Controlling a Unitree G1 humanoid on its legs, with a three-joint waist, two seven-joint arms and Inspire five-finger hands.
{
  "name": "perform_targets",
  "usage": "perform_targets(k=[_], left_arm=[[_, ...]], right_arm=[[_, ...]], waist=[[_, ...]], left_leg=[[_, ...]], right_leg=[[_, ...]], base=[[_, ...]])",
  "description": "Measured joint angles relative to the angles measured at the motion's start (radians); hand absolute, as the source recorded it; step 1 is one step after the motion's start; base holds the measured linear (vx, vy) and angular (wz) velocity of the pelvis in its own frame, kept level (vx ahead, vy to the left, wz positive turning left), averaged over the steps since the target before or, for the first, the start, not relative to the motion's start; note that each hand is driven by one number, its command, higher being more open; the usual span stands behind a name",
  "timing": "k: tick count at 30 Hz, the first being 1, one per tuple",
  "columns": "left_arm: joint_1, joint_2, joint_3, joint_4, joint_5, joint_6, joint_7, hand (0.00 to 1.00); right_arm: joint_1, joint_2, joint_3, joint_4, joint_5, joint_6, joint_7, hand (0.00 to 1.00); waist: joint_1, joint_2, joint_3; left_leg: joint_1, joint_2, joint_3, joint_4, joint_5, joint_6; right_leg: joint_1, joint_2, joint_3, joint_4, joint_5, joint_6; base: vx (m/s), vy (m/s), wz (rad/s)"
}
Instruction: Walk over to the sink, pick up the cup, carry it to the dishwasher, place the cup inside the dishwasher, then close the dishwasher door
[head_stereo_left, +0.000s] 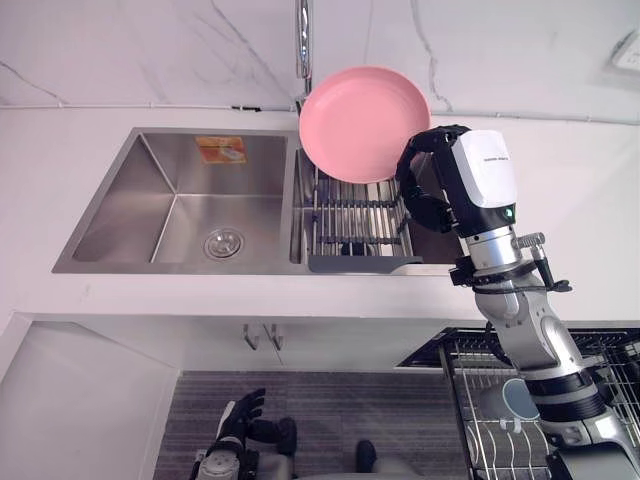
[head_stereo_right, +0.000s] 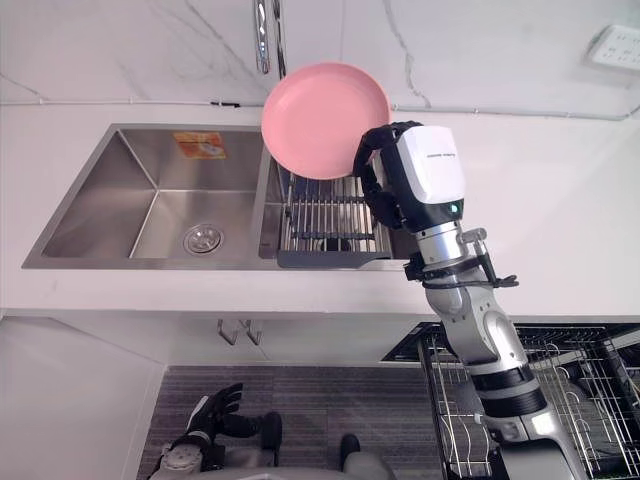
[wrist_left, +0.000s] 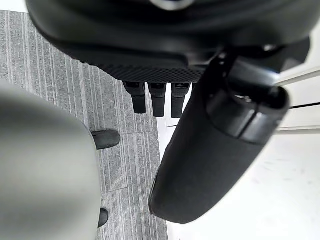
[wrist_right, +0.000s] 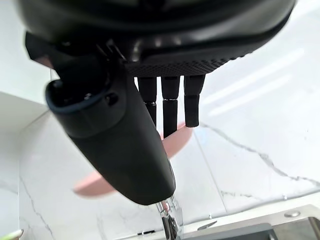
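Pinching pink plate (head_stereo_left: 365, 125): right robot hand (head_stereo_left: 425, 195).

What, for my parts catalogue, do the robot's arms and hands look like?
The right arm is silver-grey with black bands and a black bracket at the wrist. The right hand is dark with a white panel bearing small print and a green light. The left hand is dark.

Robot's right hand (head_stereo_left: 440, 185): dark, with a white back plate carrying small print and a green light. Its right arm (head_stereo_left: 528, 325) is silver-grey, jointed and black-banded. Left hand (head_stereo_left: 238, 418): dark.
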Motion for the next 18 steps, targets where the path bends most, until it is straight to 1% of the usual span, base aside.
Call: perform_targets(k=[4, 11, 18], left_arm=[[0.000, 0.000, 0.000, 0.003, 0.001, 0.001, 0.000, 0.90], [0.002, 0.002, 0.000, 0.008, 0.003, 0.006, 0.000, 0.90], [0.005, 0.005, -0.005, 0.018, 0.020, 0.011, 0.000, 0.90]], right_arm=[[0.064, 0.016, -0.045, -0.036, 0.000, 0.000, -0.005, 0.30], [0.193, 0.109, -0.134, -0.108, 0.010, 0.000, -0.010, 0.30], [0.302, 0.180, -0.162, -0.128, 0.011, 0.000, -0.013, 0.30]], waist=[[-0.001, -0.001, -0.003], [-0.007, -0.007, -0.015], [-0.020, -0.014, -0.037]], left_leg=[[0.003, 0.006, 0.009, 0.000, 0.000, 0.000], [0.008, 0.009, 0.020, 0.000, -0.002, -0.003], [0.018, 0.009, 0.028, 0.000, -0.004, -0.005]], right_leg=[[0.000, 0.006, 0.007, -0.003, 0.004, -0.002], [0.000, 0.008, 0.019, -0.006, 0.008, -0.003], [0.006, 0.008, 0.027, -0.007, 0.009, -0.003]], base=[[-0.03, -0.017, -0.08], [0.00, -0.007, -0.05], [0.00, -0.002, -0.02]])
